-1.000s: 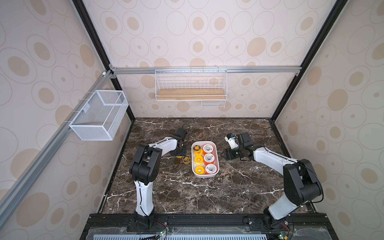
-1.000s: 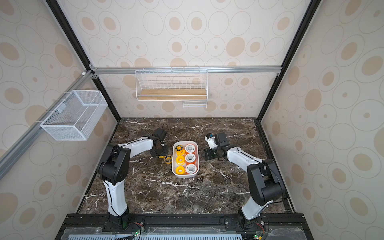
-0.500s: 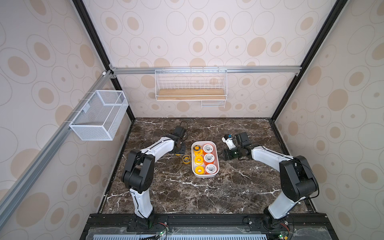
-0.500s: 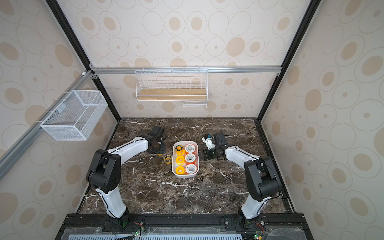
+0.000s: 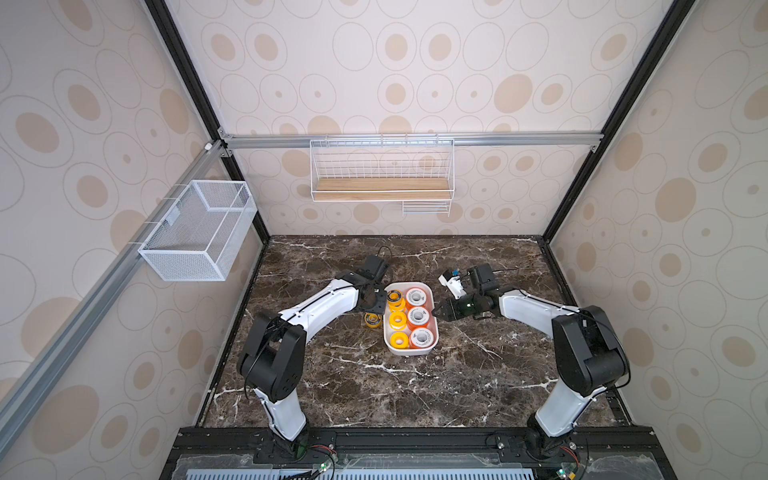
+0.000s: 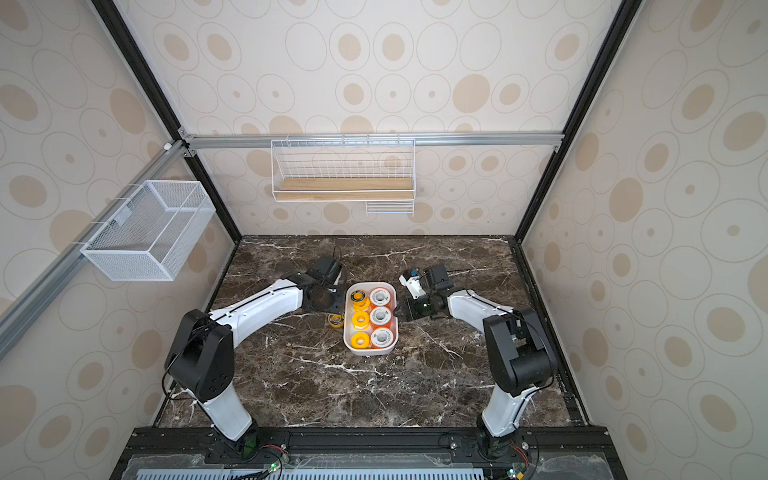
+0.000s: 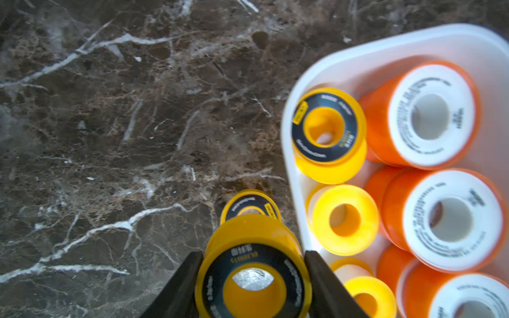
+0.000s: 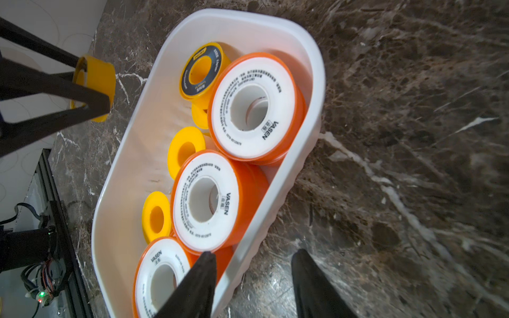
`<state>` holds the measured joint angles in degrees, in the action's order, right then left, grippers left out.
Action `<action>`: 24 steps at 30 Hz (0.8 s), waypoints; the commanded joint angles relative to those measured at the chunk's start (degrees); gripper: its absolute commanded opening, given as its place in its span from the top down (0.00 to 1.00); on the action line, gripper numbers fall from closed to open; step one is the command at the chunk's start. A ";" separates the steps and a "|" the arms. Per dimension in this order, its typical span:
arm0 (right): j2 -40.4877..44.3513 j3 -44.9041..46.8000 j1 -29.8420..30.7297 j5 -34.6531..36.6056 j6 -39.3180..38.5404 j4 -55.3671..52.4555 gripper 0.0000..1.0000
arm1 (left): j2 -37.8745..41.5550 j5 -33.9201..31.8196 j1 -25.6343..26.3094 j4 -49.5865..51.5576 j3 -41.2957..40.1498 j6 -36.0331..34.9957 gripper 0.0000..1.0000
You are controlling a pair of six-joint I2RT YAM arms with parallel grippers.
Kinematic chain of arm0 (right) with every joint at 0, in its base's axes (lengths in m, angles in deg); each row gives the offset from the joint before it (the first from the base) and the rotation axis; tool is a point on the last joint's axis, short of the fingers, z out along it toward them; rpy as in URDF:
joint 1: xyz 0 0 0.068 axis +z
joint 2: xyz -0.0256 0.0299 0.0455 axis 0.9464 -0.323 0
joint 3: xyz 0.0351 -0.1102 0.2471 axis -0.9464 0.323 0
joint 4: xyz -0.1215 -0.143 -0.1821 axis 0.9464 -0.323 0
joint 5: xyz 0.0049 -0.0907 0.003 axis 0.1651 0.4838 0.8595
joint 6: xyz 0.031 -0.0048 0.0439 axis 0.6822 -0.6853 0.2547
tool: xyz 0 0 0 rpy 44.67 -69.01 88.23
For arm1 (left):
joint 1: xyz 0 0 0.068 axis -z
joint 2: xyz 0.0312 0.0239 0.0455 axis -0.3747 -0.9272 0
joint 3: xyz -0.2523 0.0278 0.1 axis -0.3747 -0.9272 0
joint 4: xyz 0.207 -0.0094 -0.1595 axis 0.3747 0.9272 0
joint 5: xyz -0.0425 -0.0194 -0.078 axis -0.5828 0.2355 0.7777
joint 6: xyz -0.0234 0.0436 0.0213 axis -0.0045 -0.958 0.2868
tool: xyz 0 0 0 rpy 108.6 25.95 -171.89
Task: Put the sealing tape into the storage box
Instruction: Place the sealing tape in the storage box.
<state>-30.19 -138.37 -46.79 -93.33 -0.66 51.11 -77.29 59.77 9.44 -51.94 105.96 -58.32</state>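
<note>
Clearance over the rim matters most here. The left gripper [image 7: 253, 256] has its fingers closed partway onto a black-ringed yellow spool [image 7: 248, 231], held just outside the storage box [image 7: 296, 192]. I would raise it clear of the wall, carry it inward, and release it low over the yellow column (the orange spools [image 8: 252, 107] fill the other side). The right gripper [image 8: 253, 253] stands part open astride the opposite wall, clamping nothing that I can see; it could steady the box. A loose spool [image 7: 249, 205] lies on the marble tabletop [image 7: 110, 137], just beside the box.
</note>
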 commanded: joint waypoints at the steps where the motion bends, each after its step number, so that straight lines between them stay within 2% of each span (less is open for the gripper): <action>1: -0.86 -1.68 0.21 -2.06 -0.37 -0.75 0.55 | 1.70 -0.27 2.38 2.21 1.88 0.75 0.42; 12: -2.68 -3.22 0.67 -3.99 -1.17 -2.47 0.65 | -4.32 1.77 7.19 2.44 7.01 -0.79 0.42; 24: -3.16 -4.00 1.13 -3.79 -2.12 -3.65 0.66 | -11.52 0.39 7.32 5.08 12.56 -3.38 0.42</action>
<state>-32.75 -140.99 -46.07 -96.50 -1.82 48.86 -88.00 61.25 16.37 -49.10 115.93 -60.33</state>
